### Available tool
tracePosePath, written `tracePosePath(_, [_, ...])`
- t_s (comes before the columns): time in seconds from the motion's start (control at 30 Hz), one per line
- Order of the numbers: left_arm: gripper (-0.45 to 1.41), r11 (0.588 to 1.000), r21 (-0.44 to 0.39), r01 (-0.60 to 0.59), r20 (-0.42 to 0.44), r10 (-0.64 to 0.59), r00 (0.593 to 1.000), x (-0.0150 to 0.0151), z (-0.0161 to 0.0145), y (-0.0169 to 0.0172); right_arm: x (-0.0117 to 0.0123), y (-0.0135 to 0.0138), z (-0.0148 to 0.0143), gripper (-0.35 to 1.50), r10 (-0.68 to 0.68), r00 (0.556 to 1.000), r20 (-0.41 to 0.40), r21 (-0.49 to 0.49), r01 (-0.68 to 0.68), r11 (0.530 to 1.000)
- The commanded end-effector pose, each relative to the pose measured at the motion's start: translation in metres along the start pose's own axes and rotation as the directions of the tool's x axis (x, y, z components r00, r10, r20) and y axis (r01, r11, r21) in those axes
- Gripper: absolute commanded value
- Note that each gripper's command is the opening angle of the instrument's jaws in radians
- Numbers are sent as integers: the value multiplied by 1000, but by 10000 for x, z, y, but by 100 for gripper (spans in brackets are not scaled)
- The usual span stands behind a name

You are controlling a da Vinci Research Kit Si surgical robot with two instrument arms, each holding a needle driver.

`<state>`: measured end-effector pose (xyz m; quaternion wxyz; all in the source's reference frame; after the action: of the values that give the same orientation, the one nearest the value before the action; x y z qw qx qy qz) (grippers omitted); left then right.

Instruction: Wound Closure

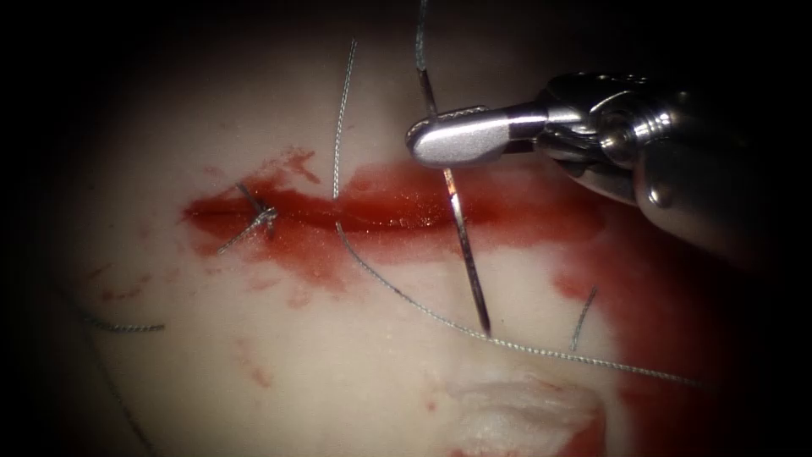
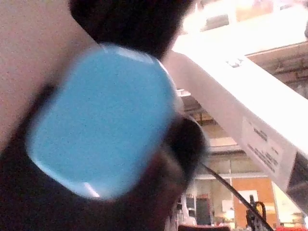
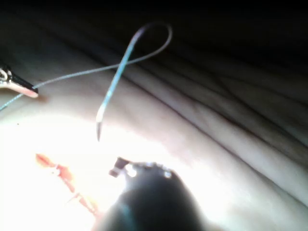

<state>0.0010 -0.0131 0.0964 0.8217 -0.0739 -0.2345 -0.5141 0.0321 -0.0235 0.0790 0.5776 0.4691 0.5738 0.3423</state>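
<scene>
Below right pincer (image 1: 457, 140), needle (image 1: 468, 254), gripped near tail.

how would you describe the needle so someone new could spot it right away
Start at the cut, the red horizontal band across the tissue. The right claw hangs above its right part, shut on the needle near its upper end. The needle is the smooth, dark, stiff curve crossing the cut to a point below it, unlike the pale twisted thread nearby.

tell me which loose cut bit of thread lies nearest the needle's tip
The short cut end just right of the needle tip, below the cut; the other lies far left.
</scene>
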Motion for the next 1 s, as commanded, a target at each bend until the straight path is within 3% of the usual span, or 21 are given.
tracePosePath(0.03, [-45, 1000, -13, 7, 8, -7, 1000, -12, 2, 9, 9, 6, 9, -35, -9, 1000, 5, -4, 9, 1000])
tracePosePath(0.07, [-45, 1000, -22, 12, 8, -12, 1000, -11, 2, 15, 8, 7, 10, -35, -10, 1000, 7, -7, 10, 1000])
tracePosePath(0.1, [7, 994, -38, 104, 16, -104, 994, -9, 2, 20, 7, 7, 11, -35, -12, 1000, 7, -8, 12, 1000])
tracePosePath(0.13, [47, 991, -26, 132, 12, -132, 991, -8, 3, 21, 6, 8, 12, -35, -13, 1000, 7, -8, 13, 1000])
tracePosePath(0.17, [76, 985, 24, 169, 9, -170, 985, -12, 3, 18, 6, 9, 12, -35, -14, 1000, 7, -9, 14, 1000])
tracePosePath(0.2, [83, 988, 46, 147, 12, -147, 989, -15, 3, 15, 6, 9, 12, -35, -14, 1000, 7, -9, 14, 1000])
tracePosePath(0.27, [83, 994, 65, 91, 33, -93, 995, -20, 3, 8, 6, 10, 12, -35, -14, 1000, 7, -10, 14, 1000])
tracePosePath(0.37, [71, 989, 95, 117, 92, -126, 988, -28, -1, -1, 7, 10, 11, -35, -14, 1000, 7, -10, 14, 1000])
tracePosePath(0.4, [93, 981, 139, 134, 139, -153, 978, -37, -10, -2, 7, 10, 11, -35, -14, 1000, 7, -10, 14, 1000])
tracePosePath(0.47, [108, 984, 151, 99, 193, -128, 973, -51, -24, -2, 6, 10, 10, -35, -14, 1000, 8, -9, 14, 1000])
tracePosePath(0.53, [109, 981, 162, 107, 226, -142, 964, -63, -40, -4, 6, 10, 10, -35, -14, 1000, 8, -8, 15, 1000])
tracePosePath(0.6, [96, 973, 196, 123, 242, -170, 955, -75, -59, -14, 5, 10, 10, -35, -9, 1000, 9, -8, 9, 1000])
tracePosePath(0.63, [88, 962, 229, 149, 232, -203, 951, -80, -66, -21, 5, 10, 10, -35, -10, 1000, 9, -8, 10, 1000])
tracePosePath(0.77, [86, 914, 372, 162, 194, -247, 949, -104, -89, -64, 5, 11, 10, -35, -10, 1000, 6, -11, 10, 1000])
tracePosePath(0.9, [89, 889, 457, -20, 271, -117, 956, -117, -100, -119, 8, 15, 9, -35, -12, 1000, -15, -37, 11, 999])
tracePosePath(1.0, [88, 846, 526, -92, 306, -87, 948, -115, -90, -157, 9, 22, 8, -35, -245, 968, -46, -19, 245, 969])
